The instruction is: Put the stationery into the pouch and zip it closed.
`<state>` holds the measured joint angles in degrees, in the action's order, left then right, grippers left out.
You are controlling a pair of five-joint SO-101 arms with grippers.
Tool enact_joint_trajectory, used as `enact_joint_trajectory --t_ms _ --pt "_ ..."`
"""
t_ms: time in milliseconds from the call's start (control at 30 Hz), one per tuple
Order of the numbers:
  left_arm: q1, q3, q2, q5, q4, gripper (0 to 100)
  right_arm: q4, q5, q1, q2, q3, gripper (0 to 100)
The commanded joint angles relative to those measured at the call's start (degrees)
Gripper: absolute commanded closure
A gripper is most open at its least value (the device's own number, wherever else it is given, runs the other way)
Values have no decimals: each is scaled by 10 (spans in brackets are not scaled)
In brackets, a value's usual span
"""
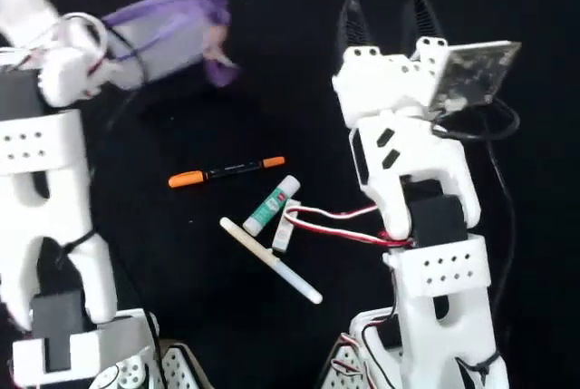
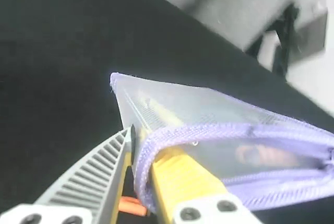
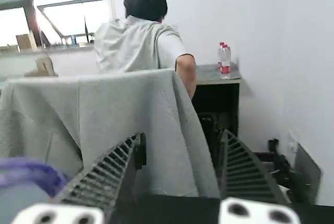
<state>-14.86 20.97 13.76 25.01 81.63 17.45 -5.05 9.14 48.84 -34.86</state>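
The left gripper point(image 2: 143, 145) is pinching one end of the purple pouch point(image 2: 219, 112) at its zip edge, w/ one finger sitting inside the mouth and the other pressing from outside. It is holding the pouch up, apparently lifted, over the far left part of the black table point(image 1: 227, 335), w/ the mouth parted at the gripped end. The right gripper point(image 3: 182, 136) is hanging raised on the other side, jaws partly open and carrying nothing, pointing out past the table's far edge. The stationery is lying loose btwn the two arms: an orange marker point(image 1: 227, 171), a glue stick point(image 1: 270, 205), a white pen point(image 1: 270, 260) and a small white piece point(image 1: 284, 226) just beside the glue stick, too small to name. All of it is sitting nearer the robot than the pouch and to the pouch's right, i.e. below and behind the free gripper, back toward its base. The marker's long axis is running side to side across the table, the glue stick and pen are lying on opposing diagonals. The pick-up is probably falling to the right arm, since it is free and closer, and its jaws would likely need to straddle the marker across its length.
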Motion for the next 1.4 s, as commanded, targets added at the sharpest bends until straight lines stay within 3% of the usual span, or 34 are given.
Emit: enact_joint_trajectory --t_ms 0,167,400,533,833,1000,1167,1367 --pt "-50 26 24 5 -13 971 70 118 33 14 32 780" --pt "-89 3 0 5 -17 971 119 199 83 -18 18 780" --pt "-161 3 -49 5 -18 971 148 230 113 -130 8 780" --pt "-196 3 -63 5 -25 971 149 309 154 -194 -20 780" --pt "-219 -1 -64 5 -33 971 72 353 242 -340 -78 780" --pt "-219 -2 -65 5 -33 971 65 353 241 -476 -11 780" --pt "-218 -3 -65 5 -33 971 134 411 253 -582 76 780" --pt "-218 -3 -65 5 -30 971 197 416 255 -656 175 780"
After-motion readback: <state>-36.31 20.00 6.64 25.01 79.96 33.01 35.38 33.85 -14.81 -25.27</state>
